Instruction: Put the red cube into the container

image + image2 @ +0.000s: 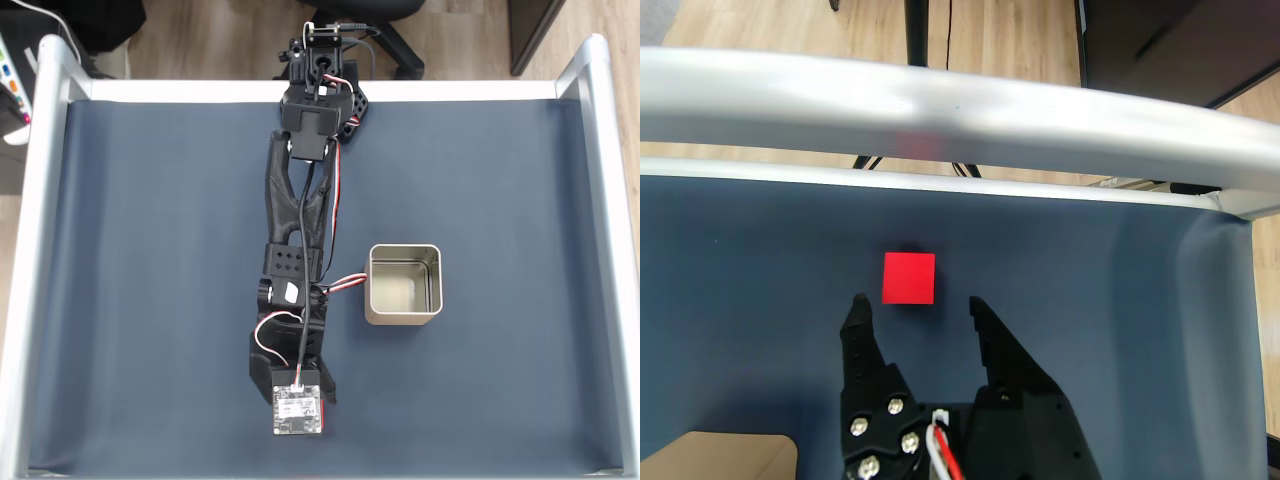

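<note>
The gripper [919, 304] fills the wrist view's foreground, jaws spread and holding nothing. The red cube [909, 277] lies on the dark mat [760, 260] just beyond the fingertips (slightly toward the left finger), near the silver rail [940, 110]. In the fixed view the arm [300, 250] stretches toward the bottom edge, the container [404, 284] just to its right, open mat around.

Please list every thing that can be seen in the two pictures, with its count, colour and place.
small matte red cube: one, bright red, on the mat just beyond the open fingertips, wrist view.
square silvery metal tin: one, silver with pale bottom, empty, right of the arm, fixed view.
dark blue mat: one, covers the table.
silver metal rail: pale grey, along the table edges.
black robot arm: one, stretched across the mat.
hand: one, black, open.
</note>
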Controlling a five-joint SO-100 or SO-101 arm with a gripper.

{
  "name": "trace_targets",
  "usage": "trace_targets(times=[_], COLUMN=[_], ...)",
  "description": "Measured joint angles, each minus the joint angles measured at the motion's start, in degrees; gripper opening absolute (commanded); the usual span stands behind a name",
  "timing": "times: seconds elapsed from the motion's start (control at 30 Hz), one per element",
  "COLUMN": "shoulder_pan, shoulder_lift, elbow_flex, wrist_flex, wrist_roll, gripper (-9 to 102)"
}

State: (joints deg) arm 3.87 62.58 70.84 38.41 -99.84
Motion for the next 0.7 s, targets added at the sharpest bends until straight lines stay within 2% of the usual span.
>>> trace_targets(times=[0.7], shoulder_pan=[-2.8], shoulder_lift=[-5.2], elbow_flex=[-1.5], wrist_flex=[-6.2], wrist_roll=[1.1], gripper=[32])
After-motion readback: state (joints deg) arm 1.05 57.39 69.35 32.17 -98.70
